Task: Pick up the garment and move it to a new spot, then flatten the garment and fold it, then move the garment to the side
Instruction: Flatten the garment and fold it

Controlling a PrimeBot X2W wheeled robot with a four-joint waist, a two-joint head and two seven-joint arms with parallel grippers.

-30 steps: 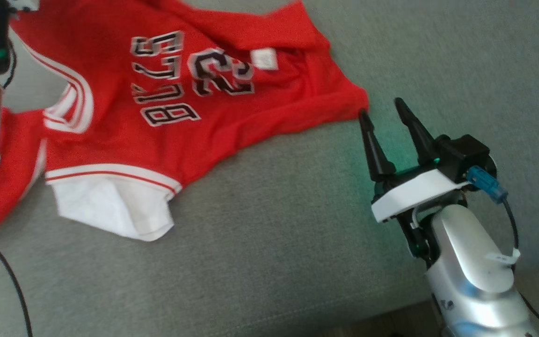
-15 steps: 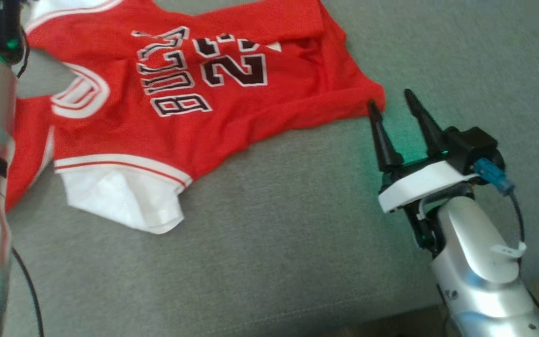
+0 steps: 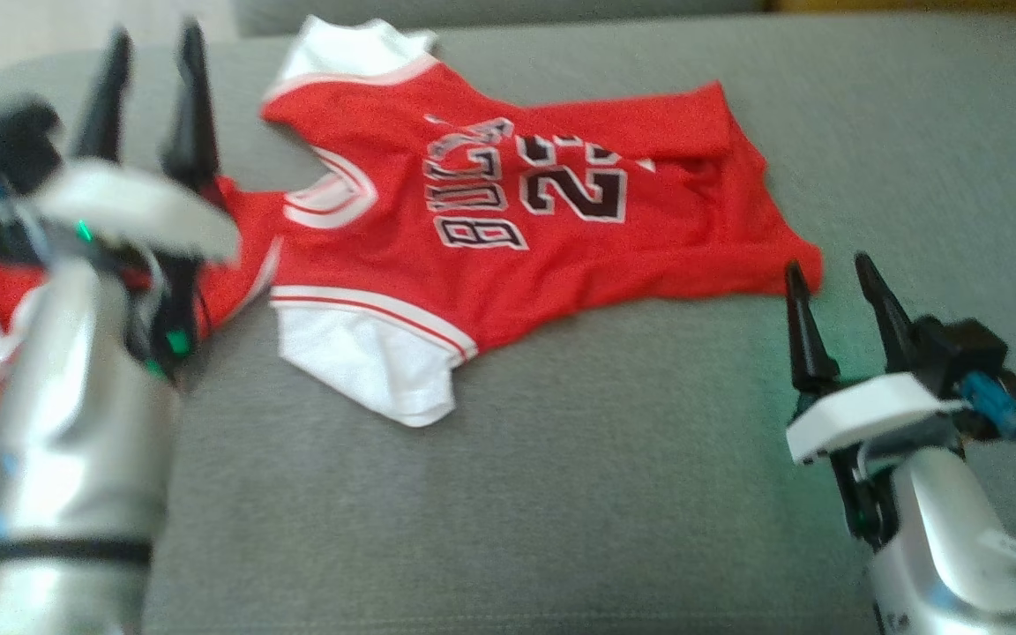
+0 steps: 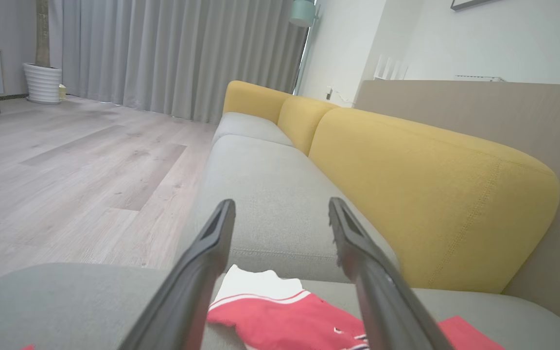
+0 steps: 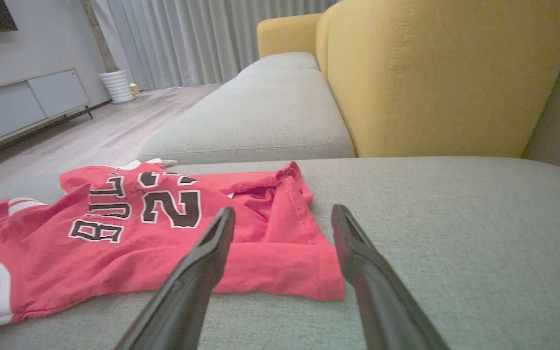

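The red jersey [image 3: 561, 220] lies rumpled on the grey cushion [image 3: 561, 529], open seat to its right; left gripper [image 3: 155, 35] and right gripper [image 3: 830, 265] gape empty; wrist views add the yellow backrest [image 4: 430, 194].

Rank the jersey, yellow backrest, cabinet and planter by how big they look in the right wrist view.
Largest: yellow backrest and jersey, too alike to rank.
Then: cabinet.
Smallest: planter, far from the camera.

Jersey [image 3: 649, 238] partly behind blurred left arm [image 3: 76, 441]
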